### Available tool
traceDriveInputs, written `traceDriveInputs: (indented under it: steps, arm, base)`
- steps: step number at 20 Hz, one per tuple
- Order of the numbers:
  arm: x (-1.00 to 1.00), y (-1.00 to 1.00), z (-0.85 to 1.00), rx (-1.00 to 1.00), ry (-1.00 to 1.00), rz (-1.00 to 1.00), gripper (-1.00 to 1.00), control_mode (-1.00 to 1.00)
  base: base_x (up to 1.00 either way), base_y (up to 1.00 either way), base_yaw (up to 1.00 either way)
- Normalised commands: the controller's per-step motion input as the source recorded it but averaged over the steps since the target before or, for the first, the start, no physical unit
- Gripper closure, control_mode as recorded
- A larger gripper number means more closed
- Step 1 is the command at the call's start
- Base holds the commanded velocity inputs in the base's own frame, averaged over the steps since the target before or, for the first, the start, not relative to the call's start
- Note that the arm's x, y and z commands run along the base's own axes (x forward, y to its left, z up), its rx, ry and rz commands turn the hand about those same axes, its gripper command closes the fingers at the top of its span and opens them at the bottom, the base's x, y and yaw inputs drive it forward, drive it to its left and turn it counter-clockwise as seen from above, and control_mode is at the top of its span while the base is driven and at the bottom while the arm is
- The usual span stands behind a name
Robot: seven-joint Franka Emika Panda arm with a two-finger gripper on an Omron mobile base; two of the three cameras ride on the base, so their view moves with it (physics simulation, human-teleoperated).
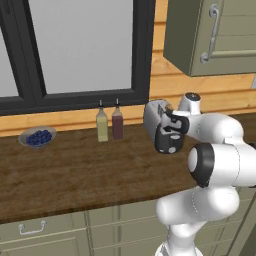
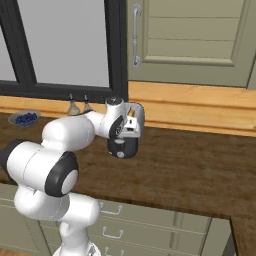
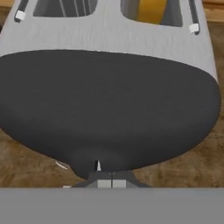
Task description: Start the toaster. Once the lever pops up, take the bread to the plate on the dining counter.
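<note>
Left to right on the brown wood-grain counter (image 1: 75, 175): a grey bowl of blueberries (image 1: 37, 137); an olive glass bottle (image 1: 102, 125); a dark red bottle (image 1: 117, 123); the boxy silver toaster (image 1: 155, 116) with a dark end. The pale yellow bread (image 3: 152, 9) stands in its right-hand slot. The dark two-finger gripper (image 3: 111, 183), jaws closed together and empty, sits against the toaster's dark end.

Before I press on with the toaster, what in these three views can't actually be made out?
- Toaster: the arm's wrist covers its front in both base views, so the lever's position is unreadable.
- Bread: hand view cuts it off at the top edge; just a yellow strip in one slot.
- Gripper: shut fingertips barely rise at the bottom of the hand view; contact with the toaster's dark face can't be confirmed.
- Two bottles: mostly hidden behind the arm in the right base view.
</note>
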Motion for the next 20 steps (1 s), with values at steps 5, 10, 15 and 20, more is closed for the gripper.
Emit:
traceDriveInputs:
  steps: [5, 10, 15, 20]
  arm:
    - [0.02, 0.0, -0.59, -0.01, -0.01, 0.0, 1.0, -1.0]
    - [0.0, 0.0, -0.87, -0.02, 0.0, 0.0, 1.0, -1.0]
    - [0.0, 0.0, -0.76, 0.0, 0.0, 0.0, 1.0, -1.0]
    - [-0.25, 0.0, -0.42, 0.0, 0.0, 0.03, 1.0, -1.0]
  base:
    - [0.0, 0.0, 0.0]
    - [0.0, 0.0, 0.0]
    - [0.0, 0.0, 0.0]
    - [0.0, 0.0, 0.0]
